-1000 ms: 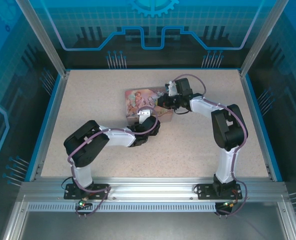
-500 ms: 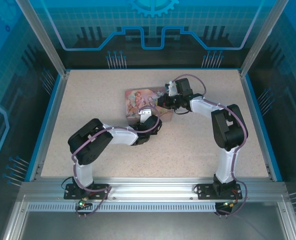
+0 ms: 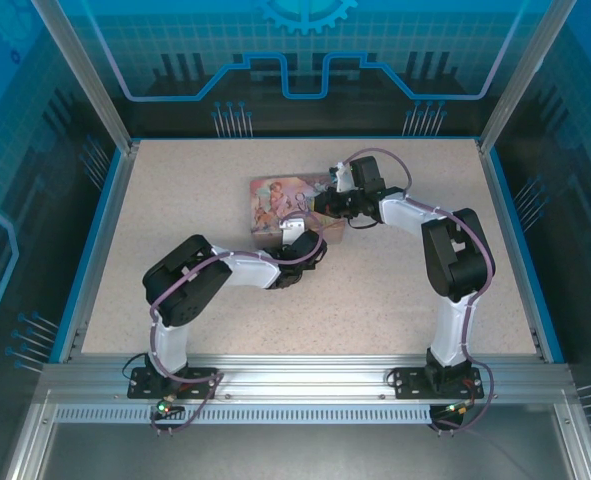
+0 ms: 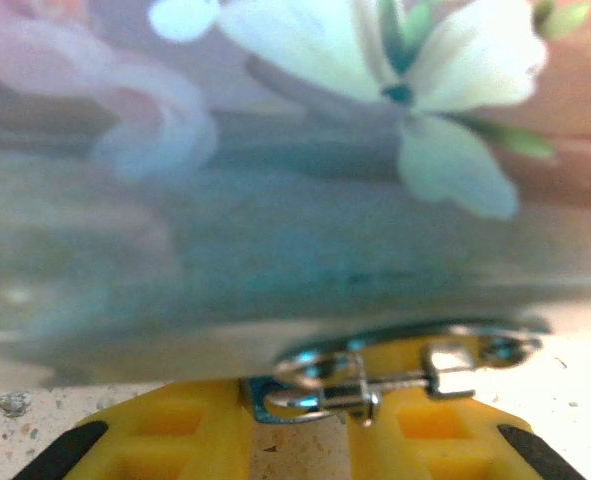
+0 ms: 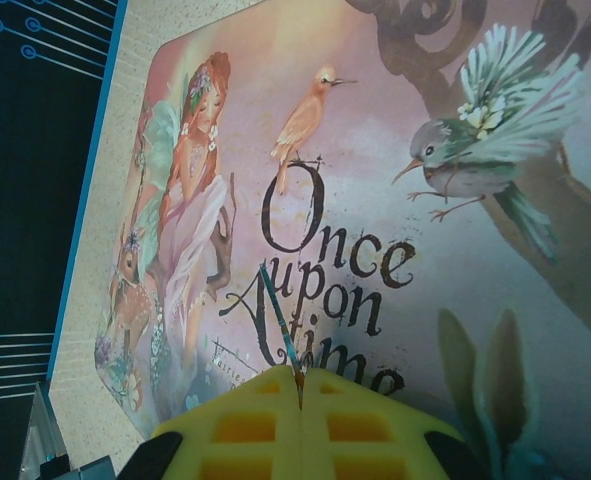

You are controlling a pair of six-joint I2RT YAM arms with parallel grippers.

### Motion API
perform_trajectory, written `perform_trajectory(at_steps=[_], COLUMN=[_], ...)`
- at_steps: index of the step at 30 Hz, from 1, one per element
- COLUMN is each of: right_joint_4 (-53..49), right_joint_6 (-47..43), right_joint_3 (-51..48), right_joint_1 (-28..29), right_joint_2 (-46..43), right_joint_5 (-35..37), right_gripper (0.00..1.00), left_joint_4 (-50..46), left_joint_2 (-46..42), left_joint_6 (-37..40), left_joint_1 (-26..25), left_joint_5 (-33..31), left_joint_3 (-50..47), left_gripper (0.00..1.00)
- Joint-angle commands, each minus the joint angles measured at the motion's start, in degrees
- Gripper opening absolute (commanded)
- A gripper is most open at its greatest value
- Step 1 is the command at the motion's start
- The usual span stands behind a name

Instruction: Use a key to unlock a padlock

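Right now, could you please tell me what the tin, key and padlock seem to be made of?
Tin: probably printed sheet metal, judging by its soft sheen. Key: thin grey metal, apparently. Padlock: bright silvery metal shackle with glints; bluish body too blurred to tell.

- Left arm [image 3: 237, 270] and right arm [image 3: 412, 213]: white shells on the slim links, chunky black housings at the joints
- Purple cables [image 3: 157, 322] loop along both arms from the bases
- Flat black base plates [image 3: 172, 380], one under each arm, small lights glowing at their near edge
- Left gripper [image 4: 297, 400] and right gripper [image 5: 300, 380]: yellow fingers moulded with square pockets, black patches at the outer edges
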Motion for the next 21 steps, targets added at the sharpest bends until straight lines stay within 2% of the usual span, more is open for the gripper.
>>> perform_trajectory(at_steps=[1, 10, 16, 21], right_joint_4=[-6.65, -4.66, -1.42, -6.59], right_joint_6=[-1.01, -2.15, -3.76, -8.93], right_joint_3=[-2.44, -3.21, -9.28, -15.84], right_joint_1=[0.55, 0.29, -2.59, -5.30], right_joint_2=[1.08, -3.23, -13.84, -23.25], right_joint_5=[0.01, 0.07, 0.20, 0.44], right_gripper=[0.00, 0.00, 0.00, 0.00], left_joint_4=[0.32, -2.49, -5.26, -6.88], left_joint_2=[-0.25, -4.39, -8.39, -10.64], left_joint_6=[-0.14, -1.48, -5.27, -7.79], left_joint_1=[0.38, 0.35, 0.38, 0.44], left_joint_5=[-1.89, -1.06, 0.89, 4.19], left_joint_3=[1.90, 1.98, 1.71, 2.58], left_gripper=[0.27, 0.20, 0.17, 0.15])
